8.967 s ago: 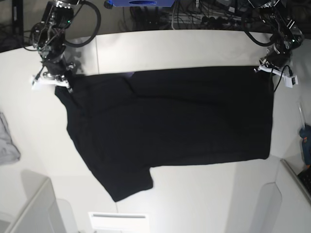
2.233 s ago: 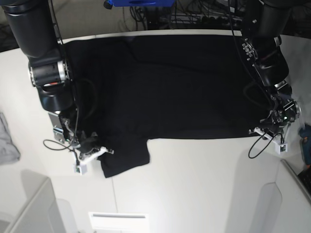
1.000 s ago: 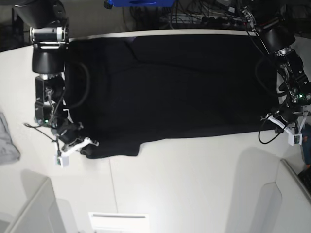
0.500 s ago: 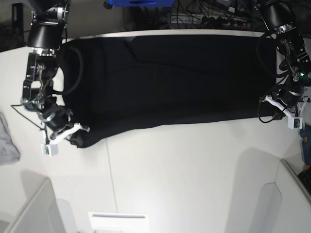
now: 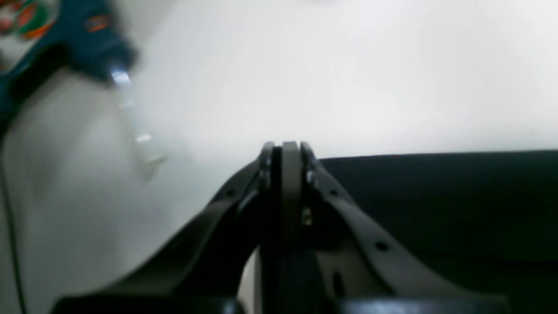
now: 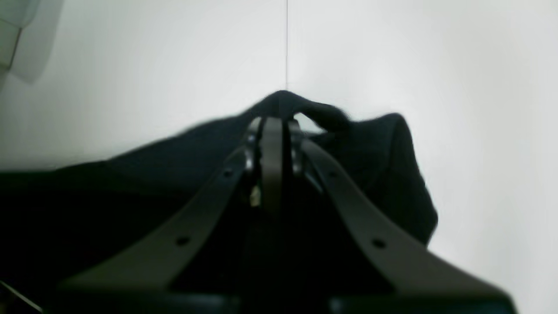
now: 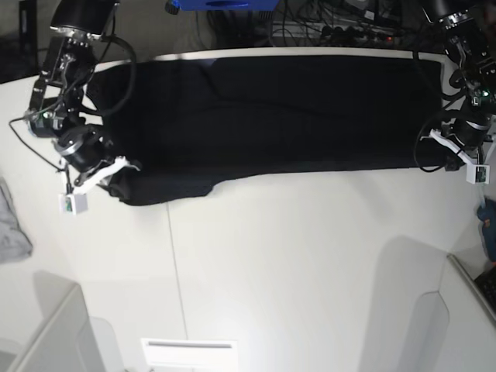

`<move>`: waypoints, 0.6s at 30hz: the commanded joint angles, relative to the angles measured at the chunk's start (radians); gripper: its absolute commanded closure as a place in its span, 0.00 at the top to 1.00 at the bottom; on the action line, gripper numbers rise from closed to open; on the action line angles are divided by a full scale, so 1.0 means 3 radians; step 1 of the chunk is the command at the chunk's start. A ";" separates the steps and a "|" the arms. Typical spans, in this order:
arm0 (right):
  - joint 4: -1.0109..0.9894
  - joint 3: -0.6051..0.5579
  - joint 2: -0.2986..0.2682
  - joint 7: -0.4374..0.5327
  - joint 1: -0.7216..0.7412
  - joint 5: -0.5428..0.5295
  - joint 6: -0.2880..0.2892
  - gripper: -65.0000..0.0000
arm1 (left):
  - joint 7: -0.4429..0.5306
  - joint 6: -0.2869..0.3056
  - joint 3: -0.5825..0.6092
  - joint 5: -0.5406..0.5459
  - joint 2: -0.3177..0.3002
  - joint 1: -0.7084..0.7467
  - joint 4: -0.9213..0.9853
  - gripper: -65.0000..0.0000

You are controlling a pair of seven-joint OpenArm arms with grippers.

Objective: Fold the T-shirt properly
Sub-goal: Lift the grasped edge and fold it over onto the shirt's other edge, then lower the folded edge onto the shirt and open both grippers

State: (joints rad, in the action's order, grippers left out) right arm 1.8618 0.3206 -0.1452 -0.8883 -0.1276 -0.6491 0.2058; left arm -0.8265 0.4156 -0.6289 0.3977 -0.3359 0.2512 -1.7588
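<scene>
Closest in, bare white bench [image 7: 294,263] fills the near half of the base view. Beyond it the black T-shirt [image 7: 271,108] lies as a long band across the far part of the bench, stretched between the two hands, its far edge along the bench's back edge.

The right hand [image 7: 108,172] is clenched on the near corner of the T-shirt at its end — in the right wrist view the cloth bunches up in a small hump over the pressed-together fingertips [image 6: 272,126] and droops just to one side of them. A rumpled fold of fabric trails from this hand along the shirt's near edge.

The left hand [image 7: 449,159] is likewise clenched, grasping the T-shirt's near edge at the opposite end; in the left wrist view its fingers [image 5: 290,161] meet with the straight black hem running off to one side. Off to its other side — blurred — lies a dark blue tool [image 5: 74,39].

Well outside the right hand, a small grey cloth [image 7: 11,225] sits at the bench's side.
</scene>
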 commanded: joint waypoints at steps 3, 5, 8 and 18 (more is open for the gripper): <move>0.0144 0.0013 0.0041 0.0084 -0.0094 -0.0033 0.0012 0.00 | 0.0072 -0.0002 -0.0024 0.0032 -0.0059 0.0086 -0.0073 0.00; 0.0200 0.0013 0.0047 0.0104 -0.0196 -0.0033 0.0012 0.00 | 0.0072 -0.0002 -0.0029 0.0032 -0.0059 0.0137 -0.0083 0.00; 0.0302 0.0013 0.0052 0.0110 -0.0334 -0.0033 0.0012 0.00 | 0.0072 0.0095 -0.0034 0.0032 -0.0064 0.0224 -0.0175 0.00; 0.0410 0.0197 0.0226 0.0089 -0.0605 -0.0033 0.0017 0.00 | 0.0072 0.0269 -0.0034 0.0027 -0.0054 0.0352 -0.0196 0.00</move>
State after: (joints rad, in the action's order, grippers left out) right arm 1.9636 0.3771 -0.0738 -0.8783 -0.3130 -0.6460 0.2062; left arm -0.8253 0.4984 -0.6315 0.3977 -0.3351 0.3607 -1.7988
